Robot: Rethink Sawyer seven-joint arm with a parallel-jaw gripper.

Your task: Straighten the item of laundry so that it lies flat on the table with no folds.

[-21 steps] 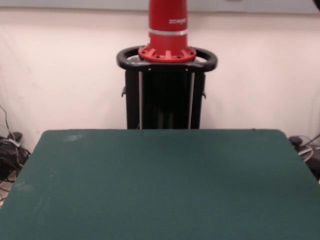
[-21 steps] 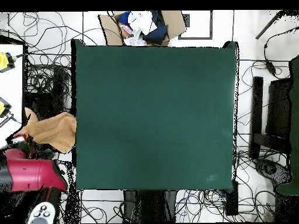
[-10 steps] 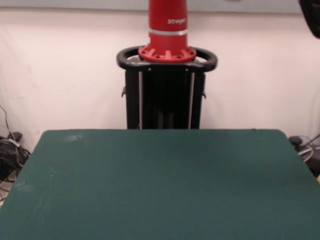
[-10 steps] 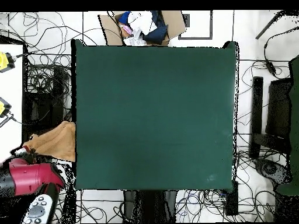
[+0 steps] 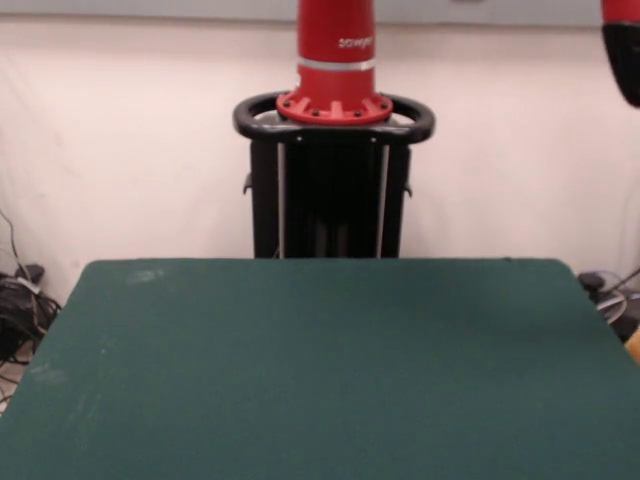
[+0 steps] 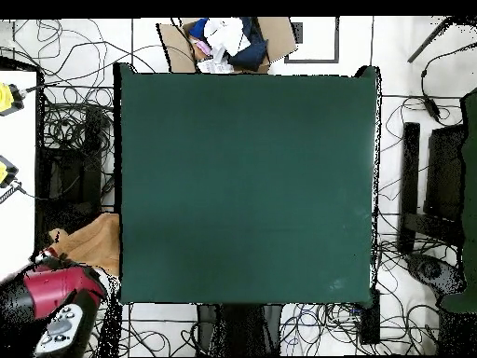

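The item of laundry, an orange-tan towel (image 6: 90, 244), is off the table, bunched beside the left edge of the dark green table (image 6: 247, 186) near its lower left corner in the overhead view. The red and black end of my arm (image 6: 54, 291) sits over the towel's lower end and hides the gripper. In the front view only a black and red piece of the arm (image 5: 624, 50) shows at the top right, a thin orange sliver of the towel (image 5: 635, 345) shows at the right edge, and the table (image 5: 320, 370) is bare.
A cardboard box of mixed clothes (image 6: 228, 42) lies beyond the table's top edge in the overhead view. Cables (image 6: 70, 130) cover the floor all round. Black equipment (image 6: 438, 186) stands to the right, and a white surface with yellow items (image 6: 9, 98) to the left.
The arm's end and the towel have slid down along the table's left edge in the overhead view. In the front view the arm has come in at the top right.
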